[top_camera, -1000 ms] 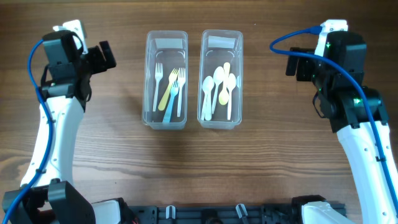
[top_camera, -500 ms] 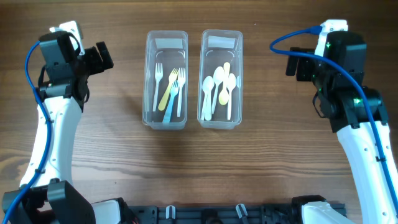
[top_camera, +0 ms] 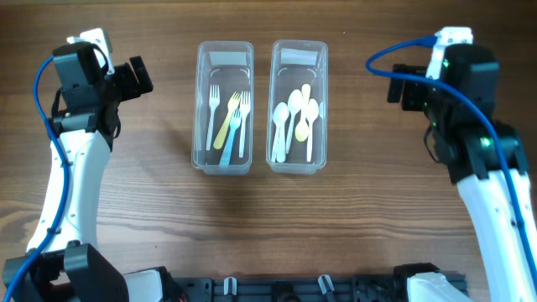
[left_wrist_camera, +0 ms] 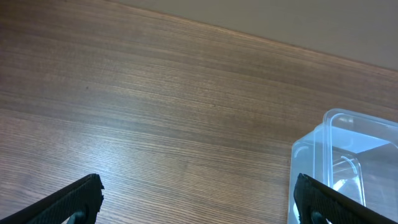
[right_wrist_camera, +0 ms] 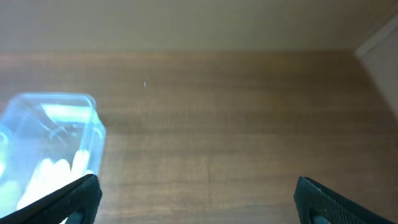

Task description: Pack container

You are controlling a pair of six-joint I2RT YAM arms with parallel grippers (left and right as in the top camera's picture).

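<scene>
1. Two clear tubs stand side by side at the middle of the surface [top_camera: 252, 226]: fork container [top_camera: 225, 57] and spoon container [top_camera: 299, 55].
2. Left end effector [left_wrist_camera: 198, 205] and right end effector [right_wrist_camera: 198, 202] hover empty, both spread wide, well apart from the containers.
3. Judged light, thin-walled, flexible and slippery; pinch one long wall at its rim, gently.
</scene>
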